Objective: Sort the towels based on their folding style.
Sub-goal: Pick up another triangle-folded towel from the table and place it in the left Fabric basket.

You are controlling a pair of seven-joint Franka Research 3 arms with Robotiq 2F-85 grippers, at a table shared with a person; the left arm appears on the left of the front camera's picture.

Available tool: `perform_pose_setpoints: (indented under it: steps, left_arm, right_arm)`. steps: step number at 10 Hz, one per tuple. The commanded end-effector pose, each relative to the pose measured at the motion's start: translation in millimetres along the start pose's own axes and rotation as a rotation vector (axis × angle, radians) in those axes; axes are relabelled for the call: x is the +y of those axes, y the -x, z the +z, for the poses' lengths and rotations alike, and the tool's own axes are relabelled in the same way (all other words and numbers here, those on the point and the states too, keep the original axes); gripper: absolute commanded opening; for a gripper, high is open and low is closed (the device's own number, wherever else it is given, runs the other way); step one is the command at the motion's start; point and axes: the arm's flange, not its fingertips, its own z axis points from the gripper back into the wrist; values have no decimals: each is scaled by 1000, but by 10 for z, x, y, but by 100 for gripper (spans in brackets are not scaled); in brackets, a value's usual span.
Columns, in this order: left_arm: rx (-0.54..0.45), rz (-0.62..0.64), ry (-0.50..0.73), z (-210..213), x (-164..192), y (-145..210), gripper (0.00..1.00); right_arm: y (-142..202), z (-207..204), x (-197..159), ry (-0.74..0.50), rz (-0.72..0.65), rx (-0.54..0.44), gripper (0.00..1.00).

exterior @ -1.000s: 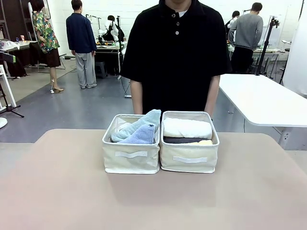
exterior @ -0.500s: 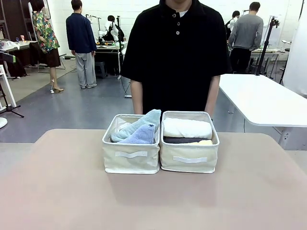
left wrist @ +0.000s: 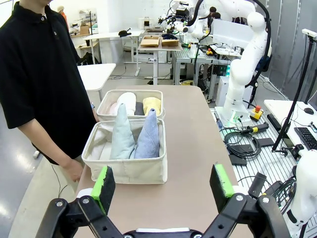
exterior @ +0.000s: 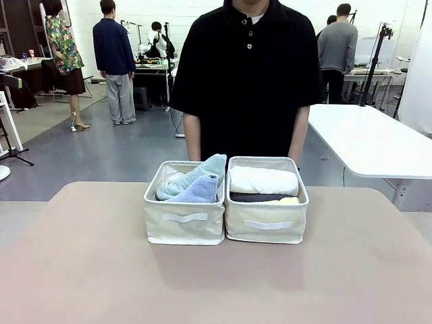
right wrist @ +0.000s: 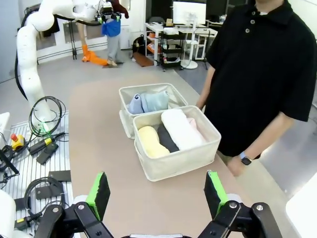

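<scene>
The sorting looks done. The two cone towels (left wrist: 134, 139) stand in the left bin (exterior: 184, 229). The rolled towels (right wrist: 166, 134) lie in the right bin (exterior: 266, 232). The left gripper (left wrist: 163, 186) and right gripper (right wrist: 154, 193) are wide and hold nothing.

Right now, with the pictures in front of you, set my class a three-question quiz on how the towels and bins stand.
1. True or false: the pale teal cone towel and the light blue cone towel share one bin.
2. Which towel lies in the right bin? A white rolled towel; B light blue cone towel; C neither.
3. Fill in: the jaws of the left gripper and right gripper stand ____.

Key: 1 true; 2 A; 3 open.
</scene>
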Motion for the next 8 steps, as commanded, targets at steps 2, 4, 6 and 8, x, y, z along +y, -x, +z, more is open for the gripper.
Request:
perform_pose_setpoints:
  steps: [2, 4, 6, 8]
  left_arm:
    - [3, 1, 2, -2, -20, -13, 100]
    - [3, 1, 2, -2, -20, -13, 100]
    - [3, 1, 2, -2, -20, -13, 100]
    - [3, 1, 2, -2, -20, -13, 100]
  right_arm:
    - [-21, -23, 7, -29, 7, -5, 100]
    - [-21, -23, 7, -29, 7, -5, 100]
    - [-21, -23, 7, -29, 7, -5, 100]
    - [-21, -23, 7, -29, 7, -5, 100]
